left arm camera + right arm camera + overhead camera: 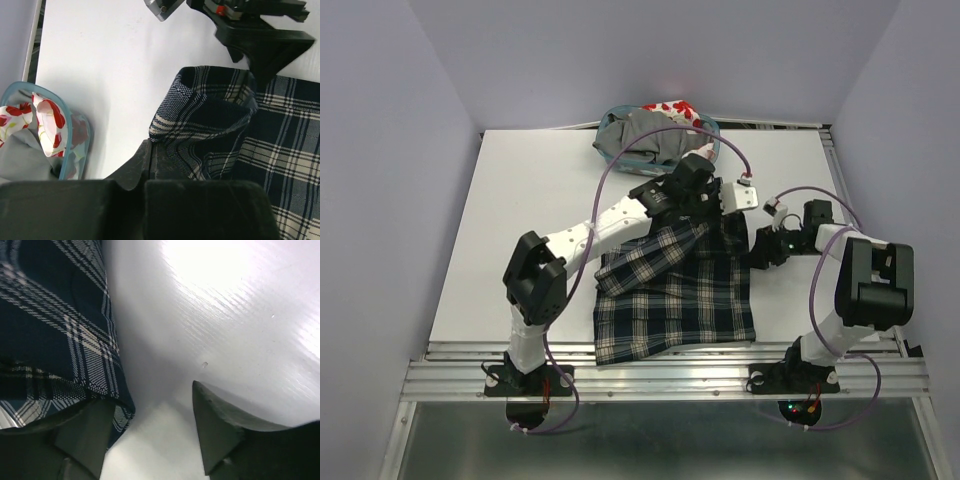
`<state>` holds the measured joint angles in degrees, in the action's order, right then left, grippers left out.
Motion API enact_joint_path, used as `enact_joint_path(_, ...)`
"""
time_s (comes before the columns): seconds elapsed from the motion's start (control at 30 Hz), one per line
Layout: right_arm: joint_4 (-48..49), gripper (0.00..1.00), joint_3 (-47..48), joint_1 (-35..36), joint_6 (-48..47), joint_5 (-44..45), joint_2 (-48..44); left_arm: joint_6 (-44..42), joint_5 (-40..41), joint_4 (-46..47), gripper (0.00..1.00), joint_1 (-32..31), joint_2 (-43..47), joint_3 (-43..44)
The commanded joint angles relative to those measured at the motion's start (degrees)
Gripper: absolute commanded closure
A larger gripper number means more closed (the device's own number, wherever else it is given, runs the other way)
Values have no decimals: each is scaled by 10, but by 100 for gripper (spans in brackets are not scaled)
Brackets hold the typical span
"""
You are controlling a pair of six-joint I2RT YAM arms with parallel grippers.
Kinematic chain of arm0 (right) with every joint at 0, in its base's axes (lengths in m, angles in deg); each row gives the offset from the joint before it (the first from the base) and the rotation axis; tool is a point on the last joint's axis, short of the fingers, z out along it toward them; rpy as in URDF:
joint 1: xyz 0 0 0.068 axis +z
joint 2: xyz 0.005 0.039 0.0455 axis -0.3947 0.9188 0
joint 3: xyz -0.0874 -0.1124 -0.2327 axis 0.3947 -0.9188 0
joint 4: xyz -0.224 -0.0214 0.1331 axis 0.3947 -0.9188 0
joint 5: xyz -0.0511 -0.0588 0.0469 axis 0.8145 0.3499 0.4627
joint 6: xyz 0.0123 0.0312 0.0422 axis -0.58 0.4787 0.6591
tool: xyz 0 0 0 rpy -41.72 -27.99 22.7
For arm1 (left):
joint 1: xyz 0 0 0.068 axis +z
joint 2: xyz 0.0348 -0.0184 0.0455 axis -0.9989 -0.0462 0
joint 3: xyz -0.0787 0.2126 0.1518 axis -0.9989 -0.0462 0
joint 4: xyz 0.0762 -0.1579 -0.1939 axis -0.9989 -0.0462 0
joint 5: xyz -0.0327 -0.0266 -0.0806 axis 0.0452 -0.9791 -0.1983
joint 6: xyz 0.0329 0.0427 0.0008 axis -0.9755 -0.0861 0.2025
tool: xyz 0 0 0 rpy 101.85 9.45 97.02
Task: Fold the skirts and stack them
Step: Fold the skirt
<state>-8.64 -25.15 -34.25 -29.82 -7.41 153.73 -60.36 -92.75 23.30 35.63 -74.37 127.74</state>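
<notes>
White table [520,230] bears plaid skirt [675,300], pinched by left hand [150,155]; right hand [150,405] gapes at its edge.

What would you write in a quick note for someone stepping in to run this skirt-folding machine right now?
Left gripper: shut on a pinched-up part of the plaid skirt near its far edge.
Right gripper: open, low over the table at that skirt's right edge, gripping nothing.
Where things are: the plaid skirt lies on the table in front of the arms. The grey skirt and the white red-printed skirt sit bunched in the teal basket at the far edge.
Done: the plaid skirt's fold is barely begun; nothing is stacked.
Left: finish that fold, then fold and stack the other two.
</notes>
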Motion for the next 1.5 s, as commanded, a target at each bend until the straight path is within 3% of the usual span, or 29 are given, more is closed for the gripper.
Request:
enact_joint_path(0.0, 40, 42, 33, 1, 53, -8, 33, 11, -7, -9, 100, -13, 40, 4)
enact_joint_path(0.03, 37, 48, 33, 1, 52, -5, 37, 11, -7, -12, 100, -17, 45, -1)
enact_joint_path(0.3, 26, 60, 29, 1, 51, 0, 40, 16, -33, -55, 100, -108, 88, -109)
enact_joint_path(0.47, 9, 62, 24, 1, 38, 10, 34, 83, -63, -57, 100, -154, 31, -151)
enact_joint_path(0.7, 1, 60, 27, 1, 47, 32, 28, 114, -102, -47, 100, -165, -28, -169)
enact_joint_path(0.9, -35, 59, 83, 1, 63, 87, 40, 97, -65, -121, 100, -165, -107, -110)
enact_joint_path(1.0, -51, 57, 114, 1, 89, 93, 45, 91, -48, -143, 100, -146, -133, -93)
enact_joint_path(1.17, -51, 56, 152, -5, 141, 108, 51, 70, -19, -150, 100, -54, -164, -45)
enact_joint_path(1.37, -84, 53, 147, -10, 162, 50, 28, 34, 8, -189, 100, 37, -222, 83)
enact_joint_path(1.47, -94, 50, 134, -10, 166, 9, 26, 15, 7, -195, 100, 48, -226, 104)
